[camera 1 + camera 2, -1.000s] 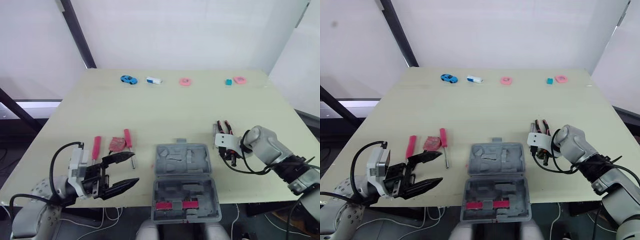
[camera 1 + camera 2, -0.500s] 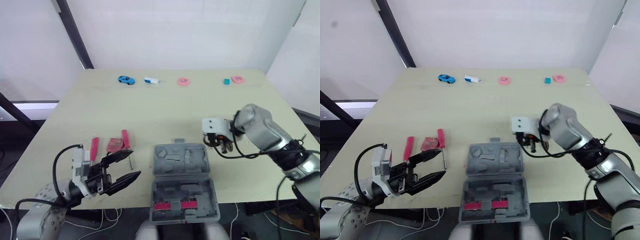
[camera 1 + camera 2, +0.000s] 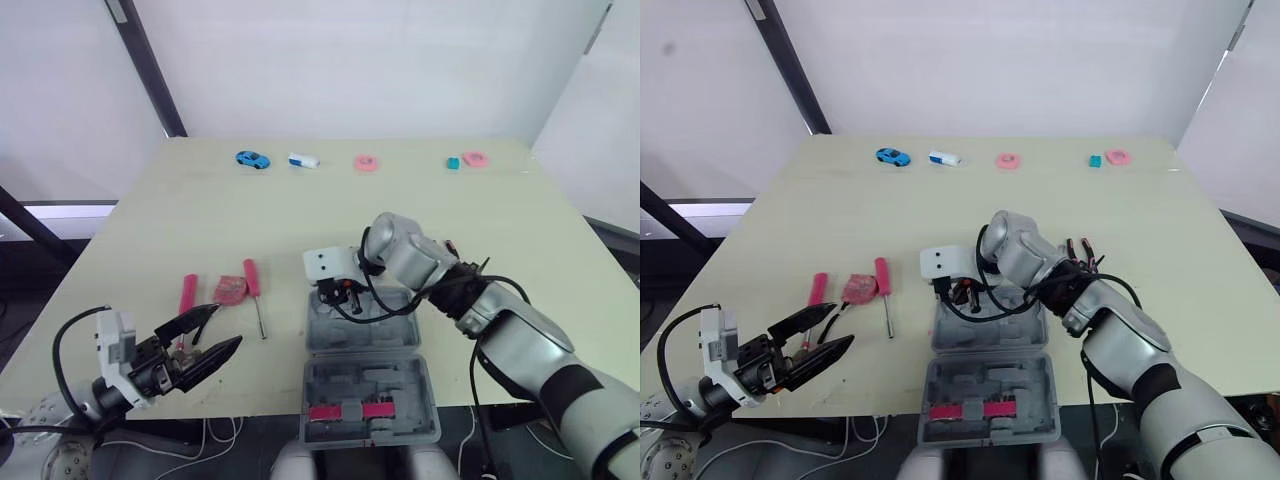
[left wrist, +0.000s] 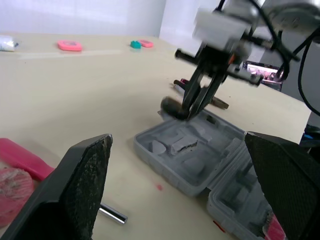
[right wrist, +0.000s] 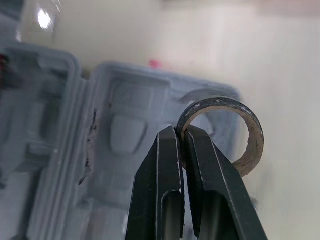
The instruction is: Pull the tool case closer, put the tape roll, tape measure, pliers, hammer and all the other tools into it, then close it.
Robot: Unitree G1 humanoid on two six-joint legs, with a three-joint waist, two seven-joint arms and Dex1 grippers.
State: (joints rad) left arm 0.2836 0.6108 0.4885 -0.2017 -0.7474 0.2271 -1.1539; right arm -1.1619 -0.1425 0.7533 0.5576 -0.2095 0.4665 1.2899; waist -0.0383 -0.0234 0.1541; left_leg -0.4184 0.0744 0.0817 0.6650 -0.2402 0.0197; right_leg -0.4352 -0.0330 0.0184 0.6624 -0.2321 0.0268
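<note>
The right tool is pressed together on the wall of the dark tape roll, held over the far half of the open grey plastic tool case, with the ring's hole facing along the fingers. The left tool hangs spread and empty by the table's near left edge. Red pieces sit in the case's near half.

Your right gripper and tape roll are hanging over the far half of the tool case; its near half is lying free.
</note>
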